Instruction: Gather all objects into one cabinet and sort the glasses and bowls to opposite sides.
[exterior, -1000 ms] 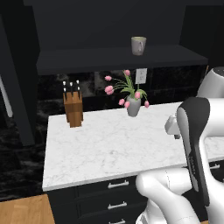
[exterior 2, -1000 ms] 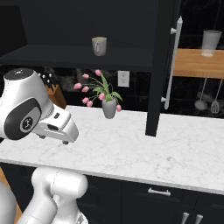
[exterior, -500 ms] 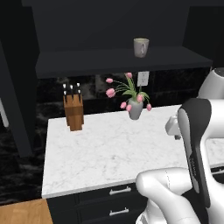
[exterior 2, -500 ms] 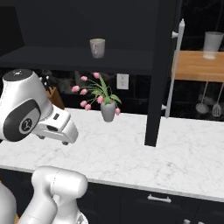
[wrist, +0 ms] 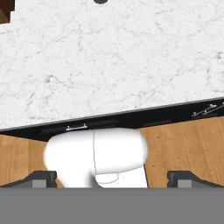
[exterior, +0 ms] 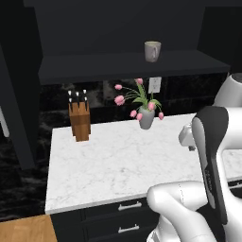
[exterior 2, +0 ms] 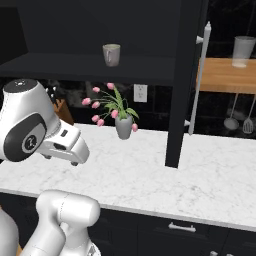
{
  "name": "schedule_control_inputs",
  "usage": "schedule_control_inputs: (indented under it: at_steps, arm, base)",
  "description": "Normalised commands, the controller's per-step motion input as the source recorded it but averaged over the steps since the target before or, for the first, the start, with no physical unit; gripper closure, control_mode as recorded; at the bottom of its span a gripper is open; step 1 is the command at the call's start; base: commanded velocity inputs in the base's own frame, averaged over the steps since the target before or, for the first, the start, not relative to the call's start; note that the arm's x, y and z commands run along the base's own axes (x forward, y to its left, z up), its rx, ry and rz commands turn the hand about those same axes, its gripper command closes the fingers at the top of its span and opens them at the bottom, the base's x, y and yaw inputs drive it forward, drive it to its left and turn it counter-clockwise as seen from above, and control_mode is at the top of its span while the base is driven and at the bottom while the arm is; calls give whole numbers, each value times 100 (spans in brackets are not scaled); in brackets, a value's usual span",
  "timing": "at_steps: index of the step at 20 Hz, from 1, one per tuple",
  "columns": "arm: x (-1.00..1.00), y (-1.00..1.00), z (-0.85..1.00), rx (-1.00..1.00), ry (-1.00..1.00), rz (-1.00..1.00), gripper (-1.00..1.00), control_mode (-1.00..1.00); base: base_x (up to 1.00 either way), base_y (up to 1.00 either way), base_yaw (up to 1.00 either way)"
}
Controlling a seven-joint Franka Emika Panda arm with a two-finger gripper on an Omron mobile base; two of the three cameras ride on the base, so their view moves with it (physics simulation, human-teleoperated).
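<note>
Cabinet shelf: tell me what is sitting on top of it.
One grey-beige mug stands upright on the cabinet shelf, handle to the side. The rest of the visible shelf top is bare. The open cabinet door hides the shelf's right end in the right base view.

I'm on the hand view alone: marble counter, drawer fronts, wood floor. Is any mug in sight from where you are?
Observer: Yes, one grey-beige mug stands upright on the dark shelf of the wall cabinet, above the counter.
Operator: Is the cabinet door in the way?
Observer: No, the door stands open, edge-on at the right of the shelf, with its white bar handle on its right side.
Operator: Anything on the counter below the mug?
Observer: A grey vase of pink tulips stands almost under it, near the back wall.
</note>
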Motion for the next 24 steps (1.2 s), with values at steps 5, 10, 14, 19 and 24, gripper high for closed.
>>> schedule_control_inputs:
  at_steps: [5, 10, 14, 19, 24]
  arm:
    - [-27, 0, 49, 0, -32, 1, -100, -100]
    - [-8, 8, 71, 0, -30, 0, -100, -100]
    - [-1, 9, 82, 0, -17, -4, -100, -100]
    - [6, 1, 66, 0, -10, -1, -100, -100]
    - [11, 0, 30, 0, -28, 0, -100, -100]
  base:
    - [0, 0, 0]
    - [0, 0, 0]
    - [0, 0, 0]
    - [0, 0, 0]
    - [0, 0, 0]
